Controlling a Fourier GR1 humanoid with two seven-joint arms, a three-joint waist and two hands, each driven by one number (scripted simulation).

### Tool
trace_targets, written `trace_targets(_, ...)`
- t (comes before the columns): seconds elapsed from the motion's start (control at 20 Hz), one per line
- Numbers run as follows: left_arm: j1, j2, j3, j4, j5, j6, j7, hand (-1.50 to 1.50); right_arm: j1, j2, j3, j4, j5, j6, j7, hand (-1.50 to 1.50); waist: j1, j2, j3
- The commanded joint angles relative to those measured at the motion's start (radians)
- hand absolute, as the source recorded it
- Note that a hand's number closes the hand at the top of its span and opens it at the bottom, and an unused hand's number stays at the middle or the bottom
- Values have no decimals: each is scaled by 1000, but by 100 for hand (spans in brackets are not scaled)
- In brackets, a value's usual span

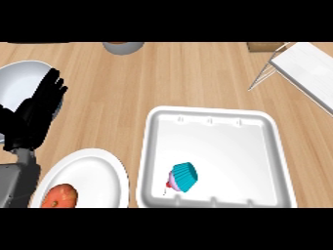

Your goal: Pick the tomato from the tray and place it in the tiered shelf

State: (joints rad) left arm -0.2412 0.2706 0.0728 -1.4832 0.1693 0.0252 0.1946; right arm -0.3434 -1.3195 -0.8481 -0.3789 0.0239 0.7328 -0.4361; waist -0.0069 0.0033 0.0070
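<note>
White tray (270,146) holds only a teal-cased cupcake (183,177) (no tomato), so the open-fingered left hand (39,110) risks grabbing wrongly.

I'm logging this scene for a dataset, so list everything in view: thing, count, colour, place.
Square white foam tray: one, white, centre-right of the wooden counter.
Teal-wrapped cupcake: one, teal wrapper with pink top, lying on its side in the tray's near part.
Round white plate: one, white, lower left beside the tray.
Orange-red round food: one, orange-red, on the plate's near edge, partly cut off.
Grey metal bowl: one, silver-grey, far left.
White wire-framed tiered shelf: one, white, upper right.
Grey round container: one, grey, top edge, mostly cut off.
Left hand: one, black, open, fingers up, over the bowl's edge.
Right hand: not in view.
</note>
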Motion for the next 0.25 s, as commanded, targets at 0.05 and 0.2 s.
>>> trace_targets(0.05,3,12,29,-4,17,-1,3,0,103,-5,2,-26,2,162,-244,-150,-22,-5,2)
trace_targets(0.2,27,-14,2,-16,0,15,13,0,157,21,27,-70,15,140,-313,-150,-20,-7,0)
